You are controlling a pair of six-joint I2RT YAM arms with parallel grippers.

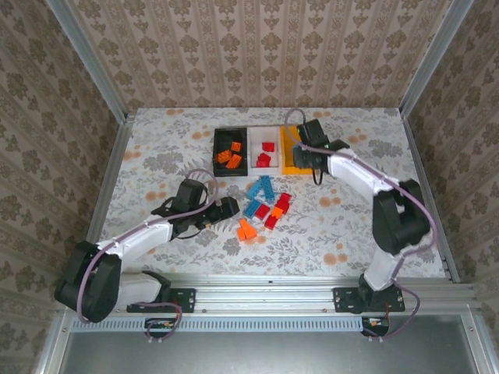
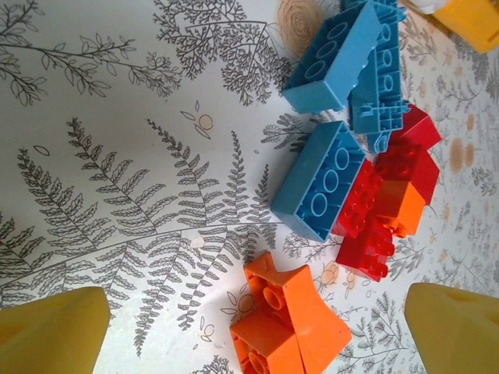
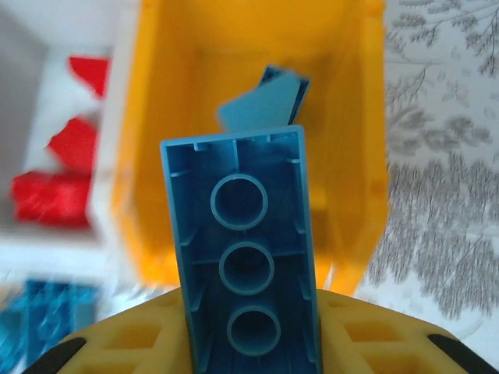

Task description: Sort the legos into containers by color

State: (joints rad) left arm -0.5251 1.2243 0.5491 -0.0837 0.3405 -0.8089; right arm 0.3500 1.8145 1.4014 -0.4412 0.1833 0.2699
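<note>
Well, at the left the left gripper lies low over the table, its arm stretched from the base toward 2 o'clock. Its jaws are spread wide and hold nothing. The wrist view shows orange bricks just ahead, between the fingertips.

At 3 o'clock from it sits the loose pile of blue, red and orange bricks, not all touching. At 12 o'clock from the pile three bins stand side by side. The black bin holds orange bricks, the white bin holds red ones, and the yellow bin comes last.

Over that yellow bin hangs the right gripper, its forearm reaching toward 10 o'clock from a raised elbow. It is clenched on a blue brick held hollow side to the camera, above another blue brick lying inside.

The step in hand looks like dropping blue into yellow. The next move calls only for the right jaws to let go over the bin mouth, while the left closes on an orange brick.
</note>
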